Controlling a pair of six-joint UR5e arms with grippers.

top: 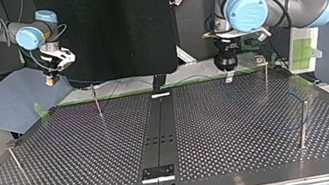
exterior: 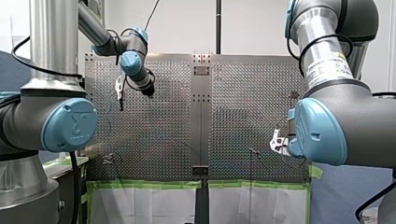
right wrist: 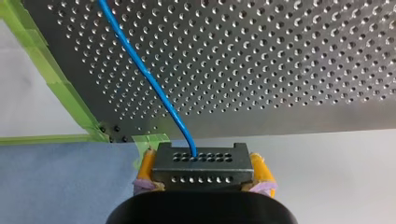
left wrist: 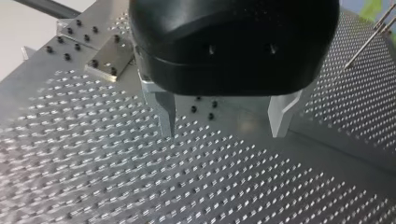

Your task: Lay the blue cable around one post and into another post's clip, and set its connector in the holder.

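Pinching the boxy, perhaps plastic connector [right wrist: 201,170] — blue cable [right wrist: 141,70] trailing — is my right claw [right wrist: 201,156]; left claw [left wrist: 223,133] spread.

The cable [right wrist: 154,88] is bright blue and its connector [right wrist: 201,173] dark grey, patterned with rows of small holes. My right hand [right wrist: 204,163] has yellow pads [right wrist: 146,165]; my left hand [left wrist: 223,133] is black with bare-metal fingers [left wrist: 164,109]. The worktop [right wrist: 280,70] is silver-grey, dotted with an even grid of holes and edged in green tape [right wrist: 56,79].
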